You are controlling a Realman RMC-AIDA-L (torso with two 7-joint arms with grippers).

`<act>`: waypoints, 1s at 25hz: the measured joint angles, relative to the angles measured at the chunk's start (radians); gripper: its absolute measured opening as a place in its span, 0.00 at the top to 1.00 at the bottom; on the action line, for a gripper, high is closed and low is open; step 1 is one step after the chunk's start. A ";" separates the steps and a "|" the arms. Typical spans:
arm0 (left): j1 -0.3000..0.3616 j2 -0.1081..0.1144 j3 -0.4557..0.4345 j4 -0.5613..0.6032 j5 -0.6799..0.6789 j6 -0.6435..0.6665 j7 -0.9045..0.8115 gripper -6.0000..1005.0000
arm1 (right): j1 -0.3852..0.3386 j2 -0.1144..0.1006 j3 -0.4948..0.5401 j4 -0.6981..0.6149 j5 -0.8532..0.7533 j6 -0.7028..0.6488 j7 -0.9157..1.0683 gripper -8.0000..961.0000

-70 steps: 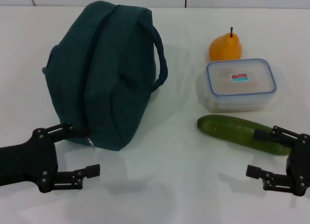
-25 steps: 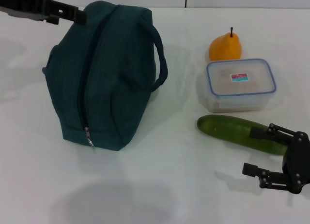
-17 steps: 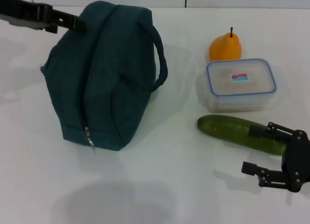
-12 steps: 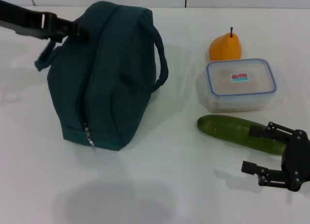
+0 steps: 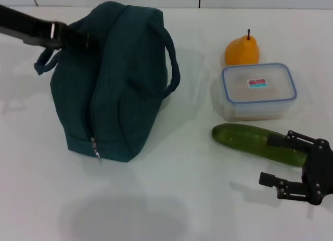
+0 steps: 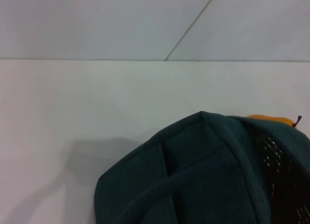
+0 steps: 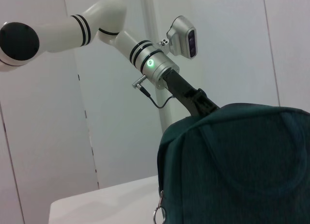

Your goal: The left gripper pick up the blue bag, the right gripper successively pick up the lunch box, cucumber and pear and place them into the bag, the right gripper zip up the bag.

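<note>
While left hand [image 5: 78,38] touches blue bag [image 5: 117,79].

A large dark teal fabric bag [image 5: 112,79] stands unzipped. Well apart from it, an orange-yellow pear [image 5: 242,50] sits behind a clear blue-rimmed plastic lunch box [image 5: 258,90], a long dark green cucumber [image 5: 257,143] lying in front.

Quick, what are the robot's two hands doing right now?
Left tool: at the blue bag's far handle; open or closed cannot be told.
Right tool: open, holding nothing, beside the cucumber.
</note>
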State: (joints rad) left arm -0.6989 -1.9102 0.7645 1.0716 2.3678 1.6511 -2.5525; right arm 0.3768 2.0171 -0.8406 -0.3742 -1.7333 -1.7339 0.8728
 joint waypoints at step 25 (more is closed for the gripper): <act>0.009 -0.004 -0.002 -0.002 -0.022 0.014 0.014 0.92 | 0.001 0.000 0.006 0.013 0.010 0.001 0.006 0.14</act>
State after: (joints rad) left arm -0.6897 -1.9139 0.7625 1.0700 2.3460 1.6648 -2.5389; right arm 0.3774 2.0171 -0.8348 -0.3608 -1.7230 -1.7328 0.8789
